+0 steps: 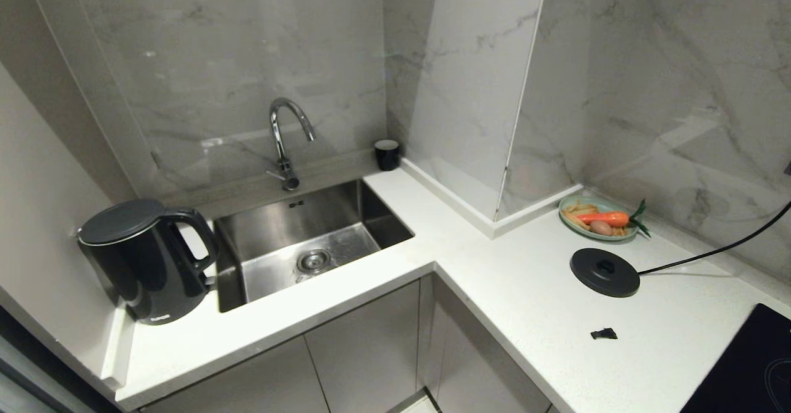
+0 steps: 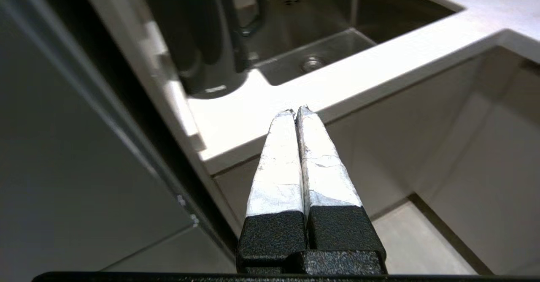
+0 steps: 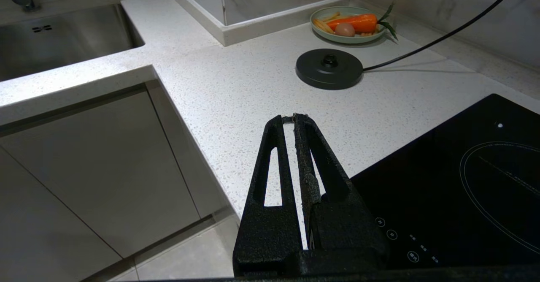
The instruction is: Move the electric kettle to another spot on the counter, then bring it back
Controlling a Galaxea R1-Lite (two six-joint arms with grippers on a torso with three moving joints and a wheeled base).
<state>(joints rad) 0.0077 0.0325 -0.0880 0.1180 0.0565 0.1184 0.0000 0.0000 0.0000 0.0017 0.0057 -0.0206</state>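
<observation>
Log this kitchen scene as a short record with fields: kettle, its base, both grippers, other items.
kettle: electric kettle upright on the counter, left of the sink
base: base disc bare, on the right stretch of counter
left gripper: left gripper shut, empty, short of the counter edge
right gripper: right gripper shut, empty, over the counter by the hob
other: cup; plate of vegetables

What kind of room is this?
Most likely a home kitchen: a stainless steel sink with chrome tap, a black glass induction hob, and a glossy black electric kettle on the white speckled counter.
</observation>
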